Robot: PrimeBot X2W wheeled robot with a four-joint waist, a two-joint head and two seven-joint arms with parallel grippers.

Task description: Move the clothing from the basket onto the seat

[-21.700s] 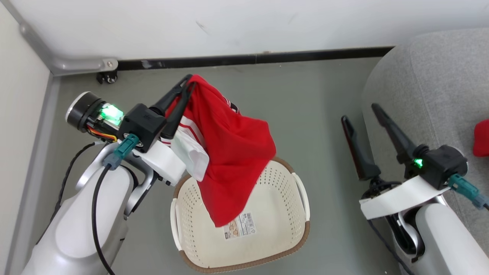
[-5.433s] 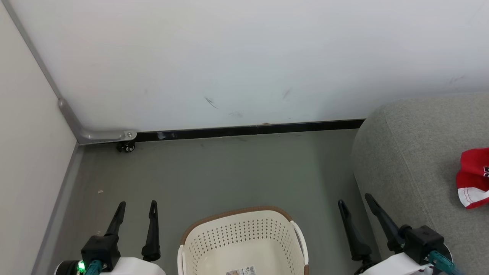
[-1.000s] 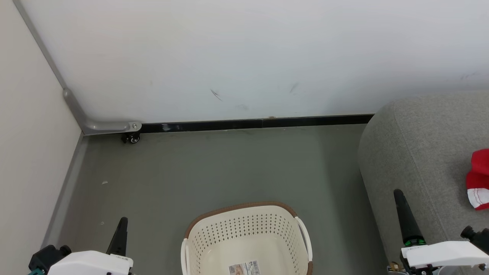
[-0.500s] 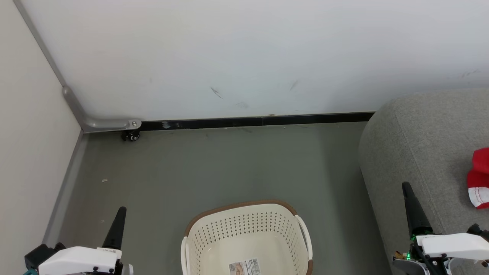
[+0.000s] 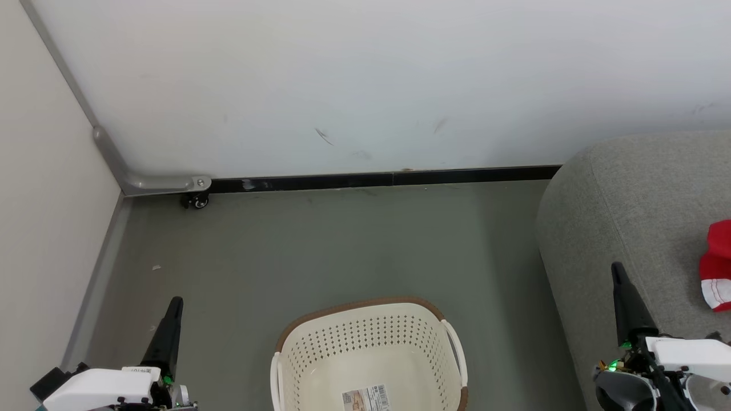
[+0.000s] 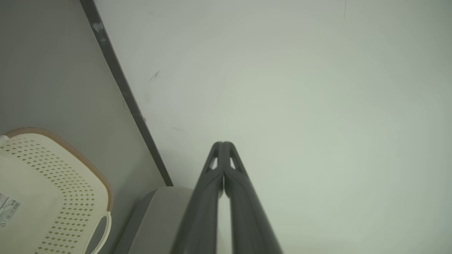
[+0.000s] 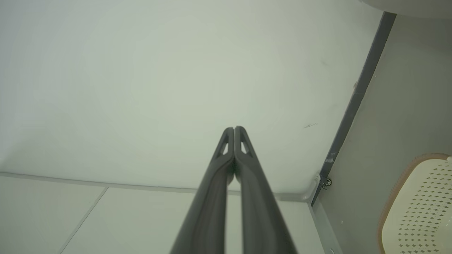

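The cream basket [image 5: 365,342] sits on the floor at bottom centre, with nothing in it but a paper label [image 5: 367,398]. A piece of the red clothing [image 5: 717,265] with white trim lies on the grey seat [image 5: 634,205] at the right edge. My left gripper [image 5: 174,305] is at the lower left, left of the basket, its fingers pressed together and holding nothing. My right gripper [image 5: 618,273] rises at the lower right over the seat's front, shut and holding nothing. The wrist views show each pair of fingertips touching: left gripper [image 6: 223,144], right gripper [image 7: 234,129].
A white wall [image 5: 365,85] with a black skirting strip [image 5: 377,180] closes the back. A second wall runs down the left, with a metal corner bracket and small caster [image 5: 196,201]. Bare grey floor [image 5: 320,245] lies between basket and wall.
Over the last second both grippers have risen a little in the head view. Five seconds ago both were open; now both are shut. The red garment lifted from the basket earlier is gone from the left gripper.
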